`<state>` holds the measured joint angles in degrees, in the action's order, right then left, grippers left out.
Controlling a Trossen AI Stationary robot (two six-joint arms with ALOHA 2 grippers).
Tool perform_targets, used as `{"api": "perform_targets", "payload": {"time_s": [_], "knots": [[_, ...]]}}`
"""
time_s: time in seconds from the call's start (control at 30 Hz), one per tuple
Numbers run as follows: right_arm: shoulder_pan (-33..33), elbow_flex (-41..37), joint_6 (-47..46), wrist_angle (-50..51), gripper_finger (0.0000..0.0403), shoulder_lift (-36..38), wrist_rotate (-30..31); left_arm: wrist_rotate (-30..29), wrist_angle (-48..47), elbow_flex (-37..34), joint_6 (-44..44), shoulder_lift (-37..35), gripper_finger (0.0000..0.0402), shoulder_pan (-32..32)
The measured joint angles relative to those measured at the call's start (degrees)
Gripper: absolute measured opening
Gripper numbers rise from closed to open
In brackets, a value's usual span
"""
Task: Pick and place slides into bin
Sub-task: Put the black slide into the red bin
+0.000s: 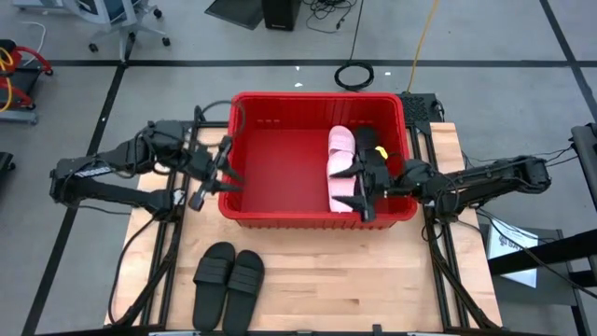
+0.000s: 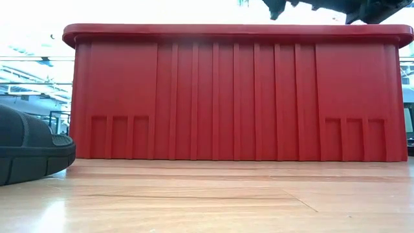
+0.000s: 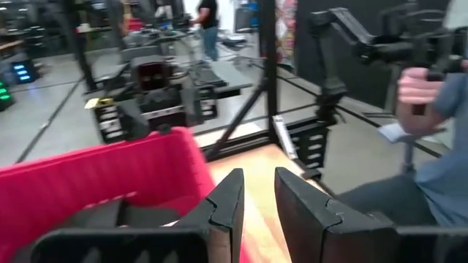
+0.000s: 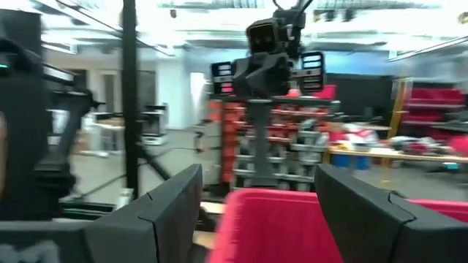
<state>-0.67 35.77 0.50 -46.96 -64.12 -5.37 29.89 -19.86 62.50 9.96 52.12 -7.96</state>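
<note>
A matte black open-toe slide (image 2: pixel 29 150) lay closest to the low camera, at the near left of the pale wooden desk (image 1: pixel 373 280). Behind it the large red ribbed plastic bin (image 1: pixel 280 154) filled the middle of the desk, its thick rim spanning nearly the whole low view. Inside the bin, toward its right end, a light pink slide (image 1: pixel 341 168) lay, with a black slide (image 1: pixel 366 142) just beside it on the right. Two more matte black slides (image 1: pixel 229 275) sat together on the desk in front of the bin, left of centre. The left pincer (image 1: pixel 224 175) hung over the bin's left wall, its fingers a little apart and holding nothing. The right pincer (image 1: pixel 359 191) hovered inside the bin's right end above the pink slide, fingers spread wide and empty.
</note>
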Motion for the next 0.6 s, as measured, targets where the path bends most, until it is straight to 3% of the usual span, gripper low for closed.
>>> {"api": "perform_targets", "payload": {"time_s": [0.27, 0.6], "knots": [[-7.1, 0.0, 0.0, -0.5, 0.0252, -0.1, -2.4, -10.5, 0.0, 0.0, -0.2, 0.9, 0.0081, 15.1], [-16.3, 0.1, 3.1, -5.5, 0.0249, -3.0, -2.3, -16.3, 0.4, 0.0, 3.3, 8.5, 0.0081, 31.6]]}}
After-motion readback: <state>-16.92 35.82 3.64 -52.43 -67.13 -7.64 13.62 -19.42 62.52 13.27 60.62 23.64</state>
